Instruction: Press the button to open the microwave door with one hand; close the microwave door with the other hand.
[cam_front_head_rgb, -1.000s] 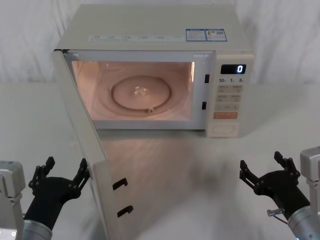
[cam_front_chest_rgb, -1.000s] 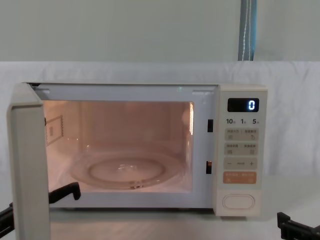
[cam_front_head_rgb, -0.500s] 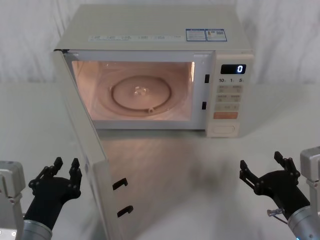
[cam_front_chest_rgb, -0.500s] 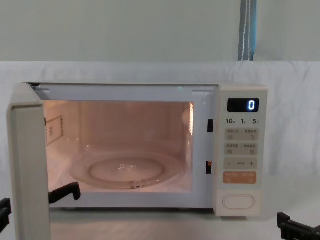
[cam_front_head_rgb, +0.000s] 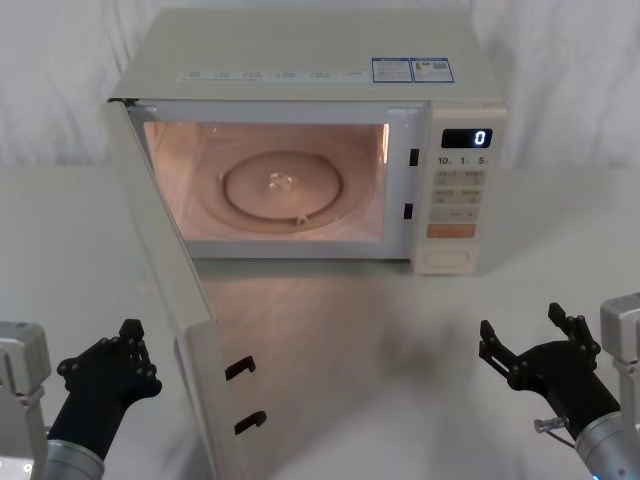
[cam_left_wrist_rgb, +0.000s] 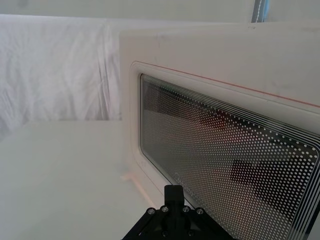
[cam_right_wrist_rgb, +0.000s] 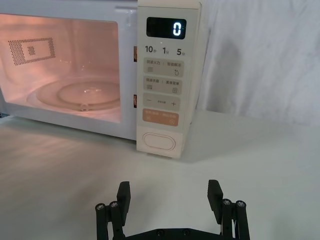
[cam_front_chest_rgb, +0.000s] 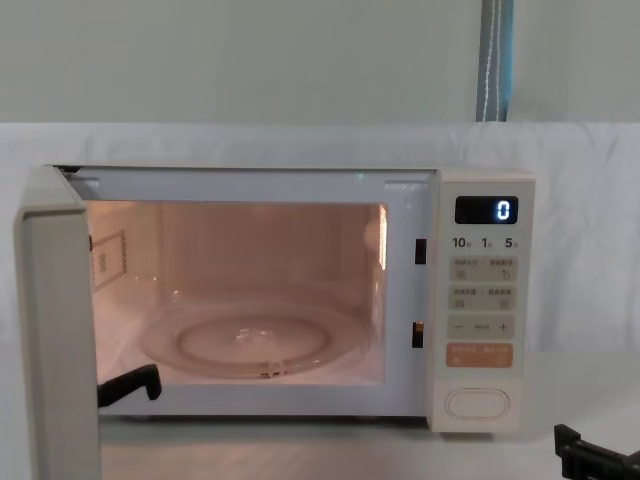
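The cream microwave (cam_front_head_rgb: 300, 60) stands at the back of the table, lit inside, its display reading "0". The microwave door (cam_front_head_rgb: 165, 260) hangs wide open, swung out toward me, its free edge (cam_front_chest_rgb: 58, 330) near in the chest view. My left gripper (cam_front_head_rgb: 128, 330) is shut and empty, just left of the door's outer face; in the left wrist view its fingers (cam_left_wrist_rgb: 173, 192) point at the dotted glass window (cam_left_wrist_rgb: 225, 150). My right gripper (cam_front_head_rgb: 522, 325) hovers open at the front right, well short of the oval button (cam_right_wrist_rgb: 159, 142), which sits at the panel's bottom (cam_front_head_rgb: 449, 260).
A glass turntable (cam_front_head_rgb: 285, 187) lies in the oven cavity. Two black latch hooks (cam_front_head_rgb: 243, 395) stick out of the door's inner face. White cloth covers the table (cam_front_head_rgb: 380, 340) and the backdrop. Open tabletop lies between the door and the right gripper.
My left gripper's fingers went from wide open to shut, staying beside the door's outer face. The right gripper and the door have not moved.
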